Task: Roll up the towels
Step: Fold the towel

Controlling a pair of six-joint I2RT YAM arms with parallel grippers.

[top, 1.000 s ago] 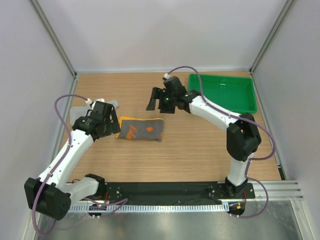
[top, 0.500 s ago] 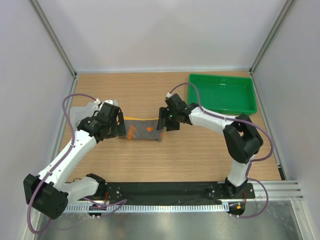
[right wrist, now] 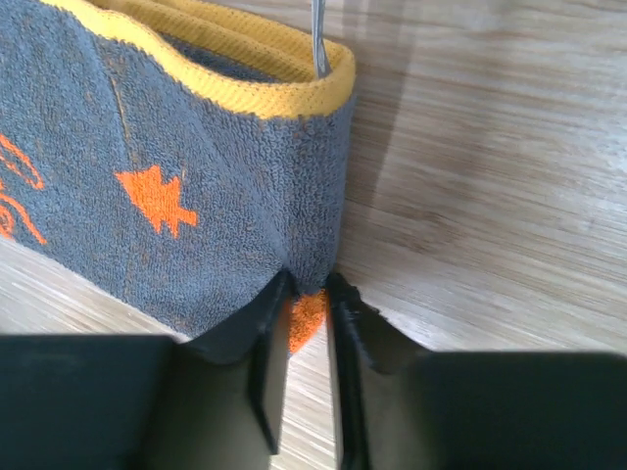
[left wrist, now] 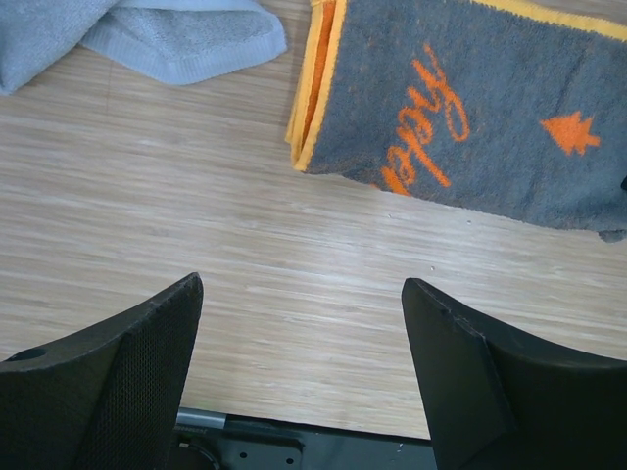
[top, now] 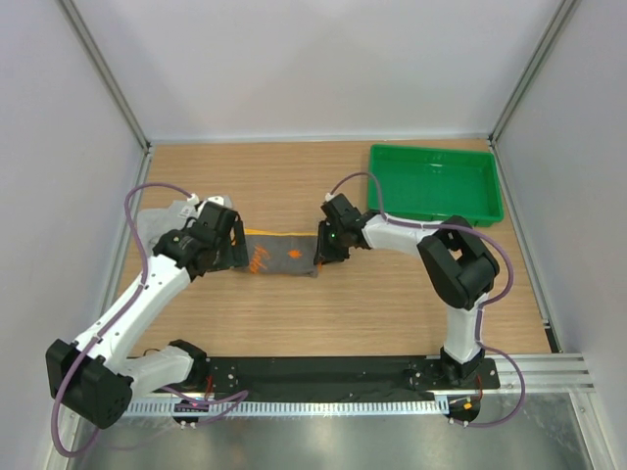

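With the right gripper (right wrist: 306,294) I am pinching the right end of the orange-printed towel (right wrist: 196,166). The folded towel is lying leftward from the jaws, its long axis running toward the left edge of the table (top: 392,304). There my left gripper (left wrist: 302,289) is hovering spread and empty, near the grey towel (left wrist: 147,29).

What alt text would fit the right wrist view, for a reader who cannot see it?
The right gripper pinches a corner of a folded towel, its jaws almost together with a bit of orange cloth between them. The towel is grey with orange prints and a yellow edge, and it lies on a light wooden table.
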